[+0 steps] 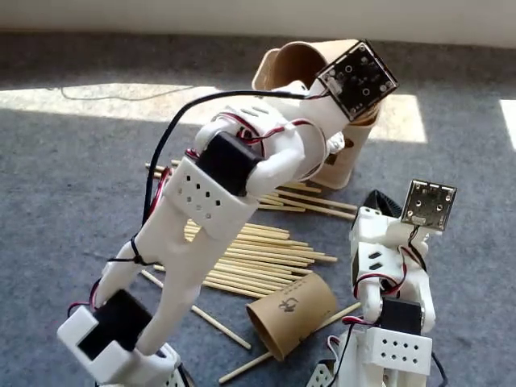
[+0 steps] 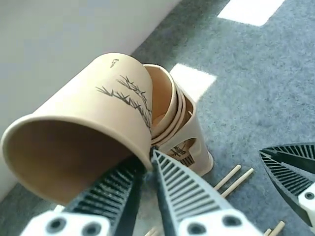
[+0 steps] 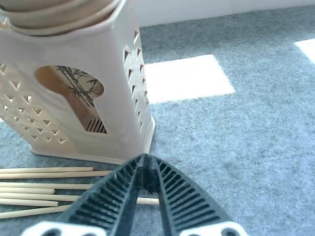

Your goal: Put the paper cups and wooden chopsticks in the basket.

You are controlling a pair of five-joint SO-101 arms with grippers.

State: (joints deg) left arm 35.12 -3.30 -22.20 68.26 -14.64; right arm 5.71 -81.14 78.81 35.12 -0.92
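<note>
Jaws of the left arm were closed tight on a paper cup (image 2: pixel 83 123), pinching its wall at the rim and holding it tilted on its side above the basket (image 2: pixel 196 140). Just beneath it, a stack of nested cups (image 2: pixel 165 98) sat in the basket, which stood upright on the grey carpeted surface (image 1: pixel 81 177) near the far wall. Jaws of the right arm were shut on nothing, poised low beside the basket's base and over several wooden chopsticks (image 3: pixel 49 172). More chopsticks (image 1: pixel 258 250) lay in a loose scatter between the two arms, and another cup (image 1: pixel 292 313) lay on its side near the right arm. The cups looked light and thin-walled, likely to crush under a hard squeeze, so a gentle pinch at the stiffer rolled rim appeared the safest hold. The chopsticks seemed rigid, slim and smooth, and prone to roll. A grip across the middle of one would probably keep it level.
</note>
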